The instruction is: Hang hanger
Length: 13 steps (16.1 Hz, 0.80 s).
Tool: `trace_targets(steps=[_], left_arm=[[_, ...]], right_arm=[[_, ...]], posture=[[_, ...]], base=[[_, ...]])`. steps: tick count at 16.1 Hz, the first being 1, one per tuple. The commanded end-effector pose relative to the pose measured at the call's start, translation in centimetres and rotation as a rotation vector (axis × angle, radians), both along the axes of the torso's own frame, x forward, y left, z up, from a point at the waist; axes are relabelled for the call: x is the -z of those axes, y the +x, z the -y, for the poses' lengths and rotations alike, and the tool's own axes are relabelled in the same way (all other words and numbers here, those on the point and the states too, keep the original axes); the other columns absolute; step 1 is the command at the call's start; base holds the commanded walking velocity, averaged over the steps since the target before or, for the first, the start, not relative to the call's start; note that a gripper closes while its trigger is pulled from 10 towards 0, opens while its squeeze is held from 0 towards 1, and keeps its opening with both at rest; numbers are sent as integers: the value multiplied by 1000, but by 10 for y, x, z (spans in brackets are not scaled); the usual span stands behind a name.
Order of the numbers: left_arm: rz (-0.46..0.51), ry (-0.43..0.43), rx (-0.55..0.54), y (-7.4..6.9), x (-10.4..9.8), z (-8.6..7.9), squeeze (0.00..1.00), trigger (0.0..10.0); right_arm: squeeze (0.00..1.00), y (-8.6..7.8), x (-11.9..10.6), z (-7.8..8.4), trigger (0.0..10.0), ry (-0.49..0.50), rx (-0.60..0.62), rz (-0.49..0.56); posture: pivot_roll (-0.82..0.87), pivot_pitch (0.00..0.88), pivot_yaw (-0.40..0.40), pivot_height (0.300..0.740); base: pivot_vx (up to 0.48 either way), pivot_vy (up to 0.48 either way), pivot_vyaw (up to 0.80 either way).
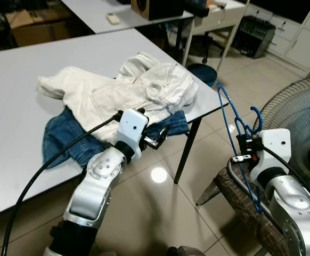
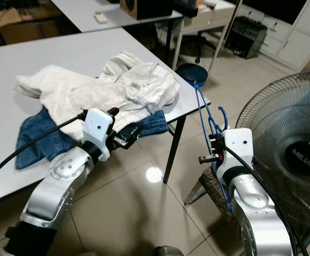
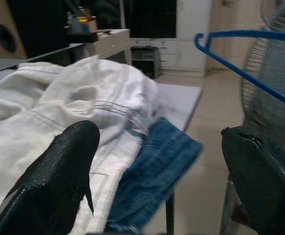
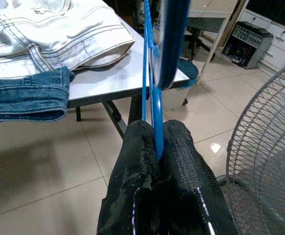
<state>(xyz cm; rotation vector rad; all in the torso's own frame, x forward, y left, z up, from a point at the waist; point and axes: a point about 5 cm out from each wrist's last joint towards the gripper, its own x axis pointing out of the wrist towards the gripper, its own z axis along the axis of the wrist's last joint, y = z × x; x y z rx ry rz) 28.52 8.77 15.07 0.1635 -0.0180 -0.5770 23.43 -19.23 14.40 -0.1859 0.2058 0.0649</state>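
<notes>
A blue wire hanger [image 1: 235, 120] stands upright off the white table's right corner, and my right gripper [image 1: 244, 150] is shut on its lower part. In the right wrist view the two fingers [image 4: 181, 161] pinch the blue hanger [image 4: 151, 88] between them. My left gripper [image 1: 160, 136] is open at the table's front edge, just over blue jeans [image 1: 70, 136]. A white garment [image 1: 128, 88] lies crumpled on top of the jeans. In the left wrist view the fingers [image 3: 54, 181] are spread wide with nothing between them, and one end corner of the hanger shows beyond them.
The white table [image 1: 27, 74] fills the left. A large floor fan [image 1: 299, 122] stands at the right, close behind my right arm. A stool with a woven seat [image 1: 240, 205] sits under the hanger. A dark blue bin [image 1: 202, 72] and a second table [image 1: 123, 16] lie farther back.
</notes>
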Motion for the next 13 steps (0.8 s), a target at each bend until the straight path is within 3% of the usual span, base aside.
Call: trace_targets(steps=[1,5,6,8,13], left_arm=[[-23,25,34,0,3,7,1000,10000],[-96,142,52,17,17,11,1000,10000],[-106,163,52,26,16,12,0,10000],[-92,235,-9,41,15,7,0,10000],[-36,348,-121,62,11,-11,0,10000]], right_arm=[[0,-2,0,6,10000,-20,18,1],[0,-2,0,14,10000,-65,26,-30],[0,-6,1,24,10000,-87,54,-49],[0,-8,1,33,10000,-102,70,-57],[0,-9,1,34,10000,-110,69,-61]], posture=[[-96,64,-62,740],[-110,59,-54,740],[-110,59,-54,740],[-137,48,-24,740],[-139,45,-16,740]], base=[[0,0,0],[0,0,0],[0,0,0],[0,0,0],[0,0,0]])
